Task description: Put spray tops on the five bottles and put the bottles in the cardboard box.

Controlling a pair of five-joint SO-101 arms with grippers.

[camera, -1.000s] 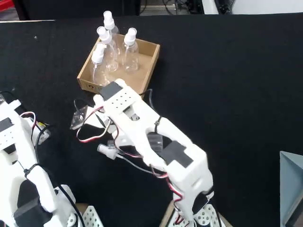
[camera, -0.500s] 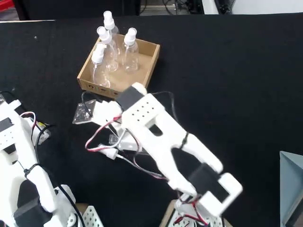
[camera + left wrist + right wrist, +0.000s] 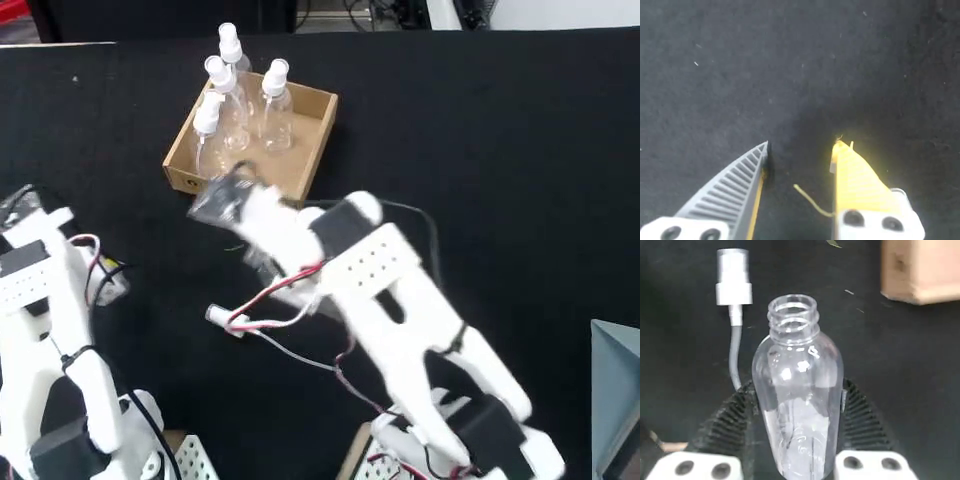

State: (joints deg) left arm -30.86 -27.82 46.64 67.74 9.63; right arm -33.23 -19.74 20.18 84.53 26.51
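Note:
A clear bottle (image 3: 797, 385) with no top, its mouth pointing away from the wrist, is held by my right gripper (image 3: 797, 390), which is shut on its body. In the high view that gripper (image 3: 220, 200) hangs blurred just before the front wall of the cardboard box (image 3: 318, 130). Several bottles with white spray tops (image 3: 275, 105) stand inside the box. A loose spray top (image 3: 225, 320) with its tube lies on the black table; the right wrist view has it (image 3: 733, 277) beyond the bottle, with a box corner (image 3: 920, 270) close by. My left gripper (image 3: 802, 146) is open over bare cloth.
The left arm (image 3: 50, 340) stands at the table's near left edge. Red and white cables (image 3: 270, 315) trail under the right arm next to the loose spray top. A grey object (image 3: 615, 390) sits at the right edge. The right half of the table is bare black cloth.
My right arm mainly rose, lifting its gripper higher near the box's front wall. The left arm shifted slightly. The loose spray top stayed put.

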